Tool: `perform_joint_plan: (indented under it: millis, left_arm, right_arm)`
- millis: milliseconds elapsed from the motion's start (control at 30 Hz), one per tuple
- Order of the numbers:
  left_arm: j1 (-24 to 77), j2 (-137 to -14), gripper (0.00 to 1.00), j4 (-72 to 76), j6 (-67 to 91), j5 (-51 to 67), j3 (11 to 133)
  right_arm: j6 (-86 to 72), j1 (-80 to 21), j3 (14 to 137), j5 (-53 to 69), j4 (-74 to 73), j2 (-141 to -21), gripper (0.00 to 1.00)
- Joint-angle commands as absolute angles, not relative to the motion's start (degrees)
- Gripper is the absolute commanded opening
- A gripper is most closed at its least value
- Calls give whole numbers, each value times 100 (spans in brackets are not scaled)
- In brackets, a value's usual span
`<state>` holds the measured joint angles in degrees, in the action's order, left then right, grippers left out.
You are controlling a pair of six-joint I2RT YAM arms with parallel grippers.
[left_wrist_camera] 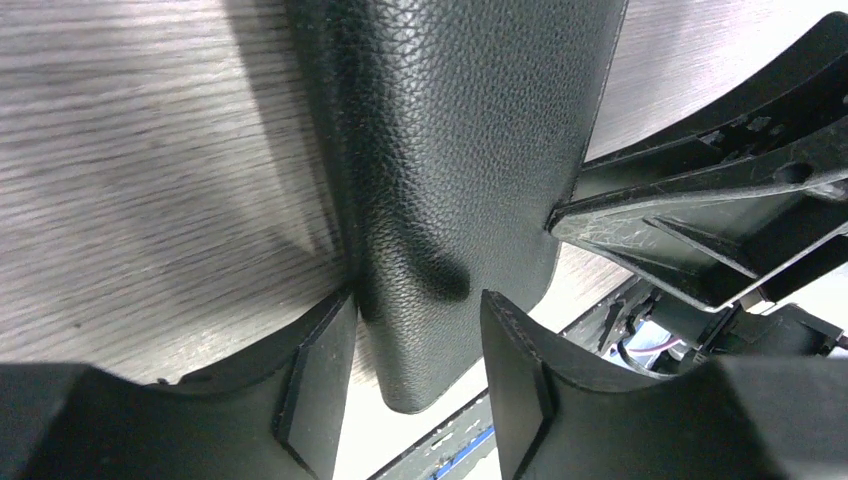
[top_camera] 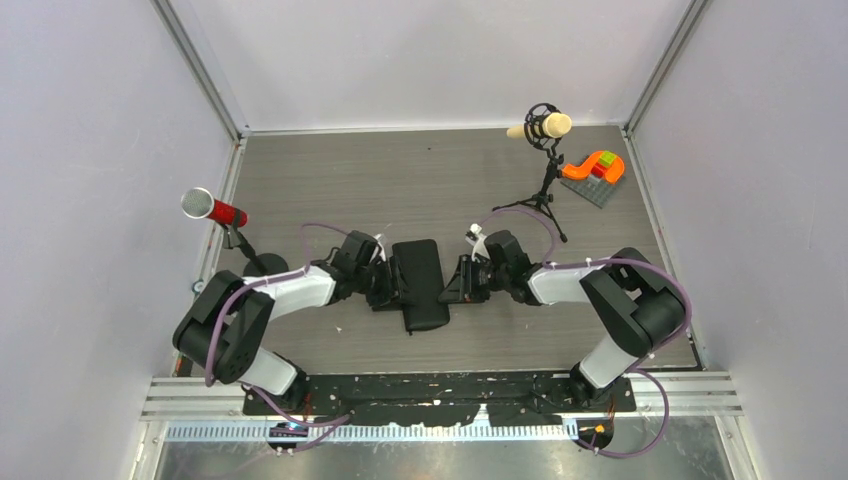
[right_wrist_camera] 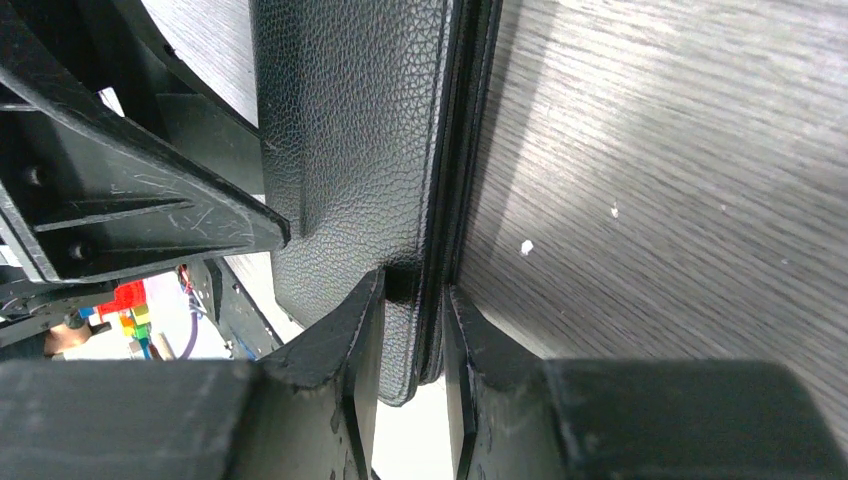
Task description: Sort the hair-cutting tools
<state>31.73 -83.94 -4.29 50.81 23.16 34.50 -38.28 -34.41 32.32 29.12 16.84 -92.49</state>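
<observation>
No scissors or combs show in any view. A flat black leather-look case (top_camera: 420,285) lies at the middle of the table between the two arms. My left gripper (top_camera: 388,285) is at its left edge. In the left wrist view the fingertips straddle the case's rounded edge (left_wrist_camera: 450,150). My right gripper (top_camera: 455,282) is at its right edge. In the right wrist view it (right_wrist_camera: 415,290) is shut tight on the case's seamed edge (right_wrist_camera: 350,130).
A red microphone (top_camera: 212,208) stands at the left and a beige microphone on a black tripod (top_camera: 540,127) at the back right. Orange and green blocks on a grey plate (top_camera: 595,168) sit in the back right corner. White walls enclose the table.
</observation>
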Motion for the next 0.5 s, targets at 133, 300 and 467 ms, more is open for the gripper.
perform_joint_plan:
  millis: [133, 300, 467]
  left_arm:
    - [3146, -8508, 29, -242, 5086, 2355, 3491]
    - [3146, -8324, 4, -171, 5239, 2191, 3479]
    - [3146, -8222, 0, -34, 5528, 2033, 3455]
  right_arm:
    - [-3501, -3447, 3477, 2514, 1420, -9561, 31]
    - [-3387, -3454, 3400, 2298, 1294, -9050, 38]
    - [-3205, -3569, 3286, 1526, 660, -7775, 47]
